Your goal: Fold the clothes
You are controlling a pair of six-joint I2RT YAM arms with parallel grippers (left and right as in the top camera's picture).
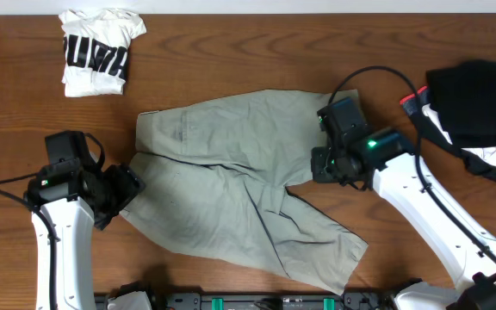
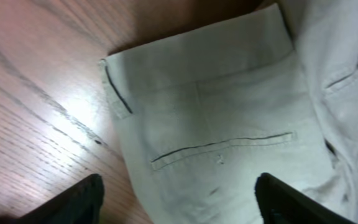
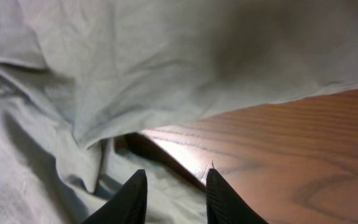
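Left claw (image 2: 179, 208), wide apart & empty, hung over the back-pocket end of the khaki shorts (image 1: 248, 181), spread mid-worktop (image 1: 24, 129) betw. both arms, prob. to grab an edge; right claw (image 3: 171, 199), slightly apart, empty too, sat at a fabric edge.

- Pale grey-green shorts (image 3: 135, 68), rumpled, fill the far and left of the picture.
- Bare brown wooden table (image 3: 291, 155) shows at right, below the cloth's edge.
- The right gripper (image 3: 176, 199) sits at the near edge, its two dark fingers (image 3: 132, 199) slightly apart, with nothing between them.
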